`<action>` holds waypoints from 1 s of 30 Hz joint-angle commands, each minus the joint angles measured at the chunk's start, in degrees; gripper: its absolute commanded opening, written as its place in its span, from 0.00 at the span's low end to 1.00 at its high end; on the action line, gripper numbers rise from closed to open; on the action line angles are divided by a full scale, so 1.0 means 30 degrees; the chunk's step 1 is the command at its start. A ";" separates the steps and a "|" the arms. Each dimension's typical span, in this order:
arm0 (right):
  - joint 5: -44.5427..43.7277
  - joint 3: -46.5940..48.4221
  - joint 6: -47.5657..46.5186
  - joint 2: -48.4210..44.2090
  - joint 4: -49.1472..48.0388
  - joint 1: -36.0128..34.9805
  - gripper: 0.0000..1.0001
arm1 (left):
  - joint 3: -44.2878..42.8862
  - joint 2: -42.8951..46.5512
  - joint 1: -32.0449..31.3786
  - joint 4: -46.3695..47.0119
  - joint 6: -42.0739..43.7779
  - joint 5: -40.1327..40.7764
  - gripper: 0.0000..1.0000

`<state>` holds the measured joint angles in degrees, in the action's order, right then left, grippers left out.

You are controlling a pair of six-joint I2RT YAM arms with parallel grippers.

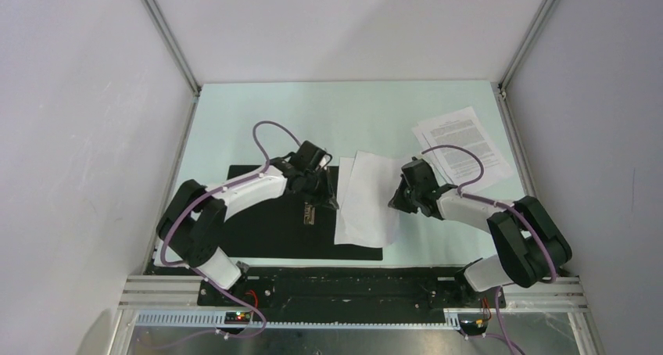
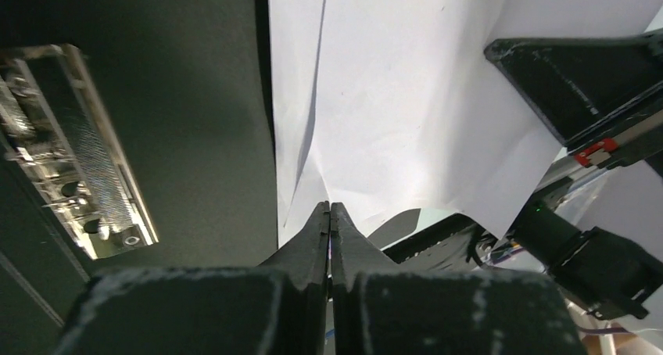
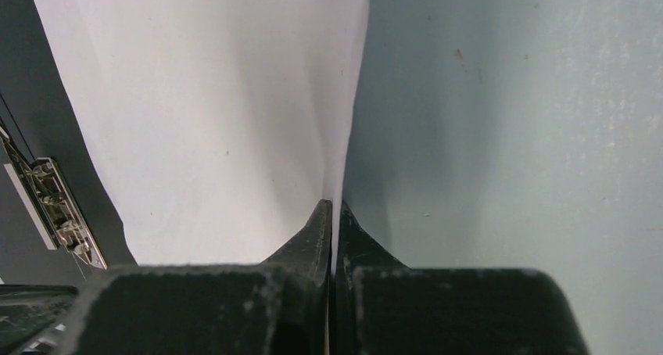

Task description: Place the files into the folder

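Observation:
The folder [image 1: 266, 226] lies open on the table, black inside up, with its metal clip [image 2: 78, 152] near the inner edge. The blank white files [image 1: 367, 199] lie half over the folder's right edge, slightly buckled and lifted. My left gripper [image 1: 330, 195] is shut, its tips [image 2: 329, 210] pinching the sheets' left edge beside the folder [image 2: 156, 97]. My right gripper [image 1: 397, 201] is shut on the sheets' right edge, and a thin white line of paper shows between its tips [image 3: 331, 208]. The printed files [image 1: 463, 144] lie apart at the back right.
The pale green table [image 3: 508, 136] is walled by white panels with metal frame posts [image 1: 168, 34] at both back corners. The folder's clip [image 3: 55, 206] shows at the left of the right wrist view. The right arm [image 2: 578, 81] crosses the left wrist view.

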<state>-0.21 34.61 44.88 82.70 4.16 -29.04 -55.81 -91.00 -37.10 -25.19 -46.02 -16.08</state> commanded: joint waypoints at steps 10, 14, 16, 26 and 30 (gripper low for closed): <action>-0.0265 -0.0191 -0.0079 -0.1328 0.0053 -0.0795 0.08 | 0.0753 -0.1615 -0.2297 -0.0063 -0.0092 0.1684 0.00; 0.2058 -0.1273 0.0078 -0.2107 -0.1370 0.0322 0.40 | 0.1069 -0.2051 -0.2389 -0.0055 -0.0157 0.2166 0.00; 0.3658 -0.2098 0.0209 -0.2348 -0.2594 0.1306 0.53 | 0.1269 -0.2231 -0.2401 -0.0065 -0.0224 0.2433 0.00; 1.0132 -0.4212 0.1710 -0.0071 -0.8946 0.4155 0.54 | 0.1486 -0.2393 -0.2447 -0.0093 -0.0105 0.2588 0.00; 1.0162 -0.4213 0.1739 0.0272 -0.9107 0.3925 0.40 | 0.1244 -0.2266 -0.2419 -0.0089 0.0210 0.2587 0.00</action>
<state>27.05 22.48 49.34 82.63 -19.14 -16.71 -52.64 -96.77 -44.14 -25.36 -46.54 -12.25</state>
